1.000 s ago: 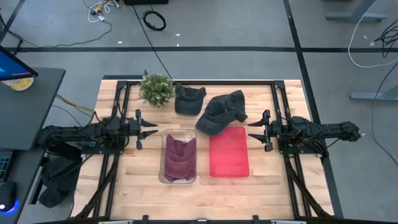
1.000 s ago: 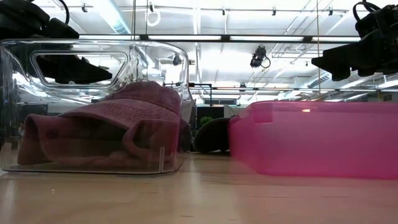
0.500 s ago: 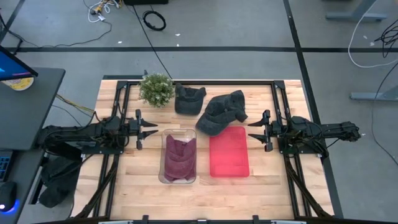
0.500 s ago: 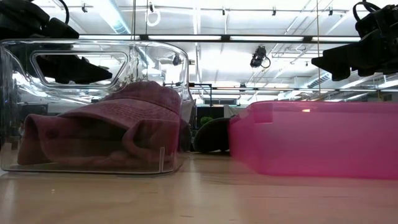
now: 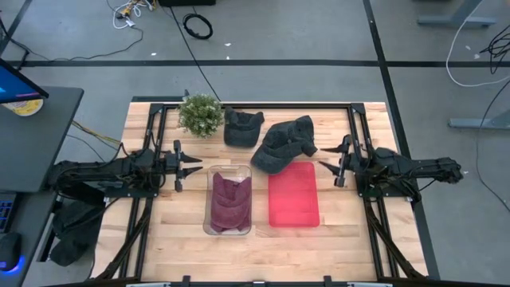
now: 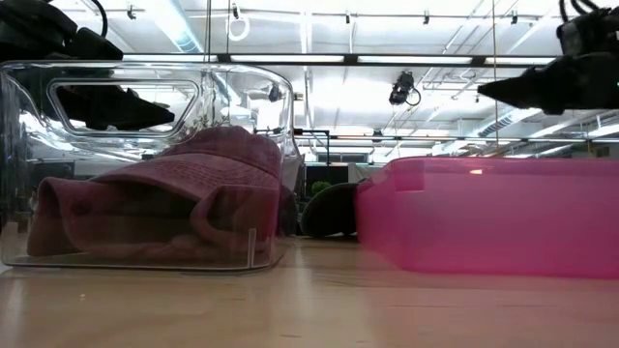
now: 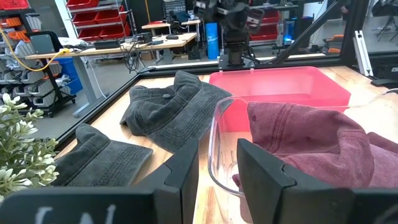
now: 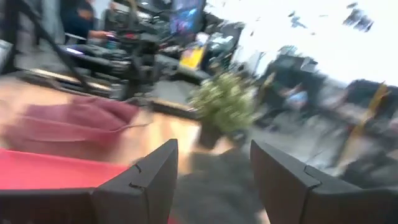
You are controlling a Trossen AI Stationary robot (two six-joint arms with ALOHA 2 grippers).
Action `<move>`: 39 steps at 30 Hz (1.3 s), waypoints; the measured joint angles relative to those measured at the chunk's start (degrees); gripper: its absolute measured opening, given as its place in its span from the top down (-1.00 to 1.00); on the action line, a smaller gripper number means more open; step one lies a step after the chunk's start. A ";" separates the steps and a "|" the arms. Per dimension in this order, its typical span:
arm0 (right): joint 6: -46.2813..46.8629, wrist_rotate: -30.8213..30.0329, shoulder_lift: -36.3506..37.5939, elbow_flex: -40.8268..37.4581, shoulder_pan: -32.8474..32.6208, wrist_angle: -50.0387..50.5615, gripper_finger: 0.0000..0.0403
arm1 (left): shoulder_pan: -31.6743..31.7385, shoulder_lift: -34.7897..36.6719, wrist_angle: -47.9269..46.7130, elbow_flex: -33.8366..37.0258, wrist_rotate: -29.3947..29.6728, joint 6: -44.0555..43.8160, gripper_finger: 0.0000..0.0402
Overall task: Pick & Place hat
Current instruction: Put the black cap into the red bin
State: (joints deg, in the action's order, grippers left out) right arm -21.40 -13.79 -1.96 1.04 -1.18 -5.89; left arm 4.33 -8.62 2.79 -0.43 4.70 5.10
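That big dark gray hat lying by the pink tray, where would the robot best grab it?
Probably at the crumpled crown of the big gray hat, coming straight down from above. It lies slumped on the table, partly over the pink tray's far edge, so the bunched folds give fingers something to pinch. The right hand, open beside it, is nearest.

Light falls evenly from overhead strip lamps in the room behind me, bright and almost shadowless on the table. The clear bin catches glare along its walls. My right wrist picture is smeared with motion blur and blown white at 1 corner; my left stays crisp.
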 joint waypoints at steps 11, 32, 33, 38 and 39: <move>-20.17 -0.15 0.00 -0.02 0.47 -34.67 -0.02 | -0.01 0.00 0.00 0.00 0.01 0.00 0.43; 7.44 2.87 0.02 0.00 0.36 -69.07 -0.02 | 0.01 0.00 -0.02 0.00 0.01 -0.02 0.43; 7.43 2.89 0.02 0.00 0.36 -69.05 -0.02 | -0.01 0.00 -0.02 0.00 0.01 -0.01 0.43; 6.03 2.88 0.02 0.00 0.36 -68.35 -0.02 | 0.00 0.00 -0.04 0.00 0.00 -0.02 0.43; 5.89 2.89 0.02 0.00 0.36 -68.41 -0.02 | -0.01 0.00 -0.04 0.00 0.01 -0.01 0.43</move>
State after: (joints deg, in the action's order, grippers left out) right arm -15.51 -10.91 -1.93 1.04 -0.82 -74.30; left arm 4.33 -8.62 2.74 -0.43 4.71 5.09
